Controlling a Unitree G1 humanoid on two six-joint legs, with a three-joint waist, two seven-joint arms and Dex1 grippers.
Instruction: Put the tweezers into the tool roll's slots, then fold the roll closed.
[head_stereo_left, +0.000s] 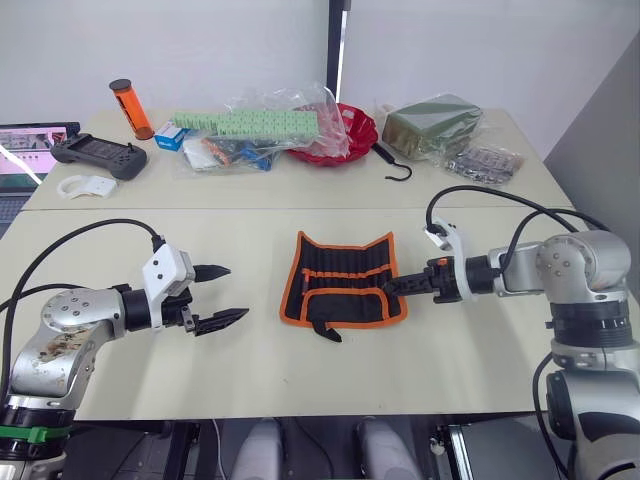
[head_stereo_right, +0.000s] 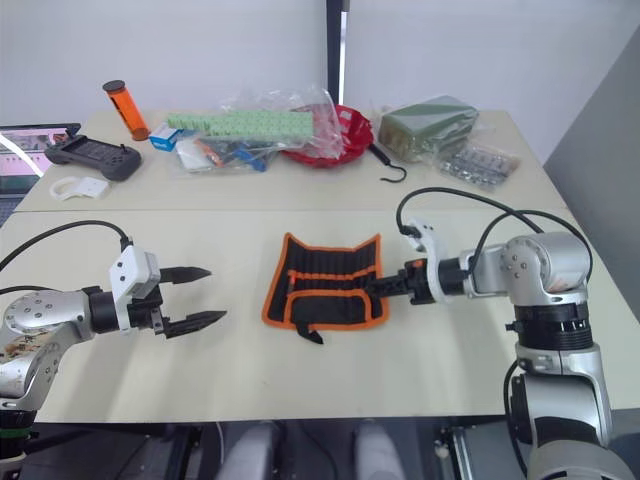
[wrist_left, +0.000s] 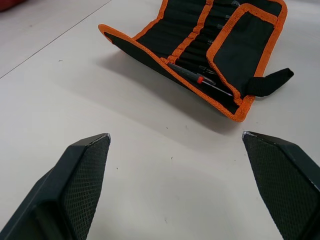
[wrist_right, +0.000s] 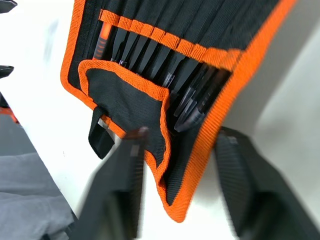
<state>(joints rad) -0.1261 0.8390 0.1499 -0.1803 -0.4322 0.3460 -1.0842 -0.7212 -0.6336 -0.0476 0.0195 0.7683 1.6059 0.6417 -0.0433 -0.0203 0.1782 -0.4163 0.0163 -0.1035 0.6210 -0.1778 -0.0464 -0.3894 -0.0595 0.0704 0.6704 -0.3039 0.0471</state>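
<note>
Bright even light, soft shadows; right wrist view motion-blurred.

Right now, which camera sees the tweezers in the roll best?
The right wrist view: it looks close onto the roll, with the tweezers lined up in their slots under the orange band. The left wrist view shows them farther off and partly hidden by the flap. In the eye views they are hard to pick out.

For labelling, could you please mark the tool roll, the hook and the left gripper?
tool roll (head_stereo_left: 338, 272): left eye view, inner face.
hook (head_stereo_left: 393, 165): left eye view, shank.
left gripper (head_stereo_left: 223, 294): left eye view, between fingertips.
</note>
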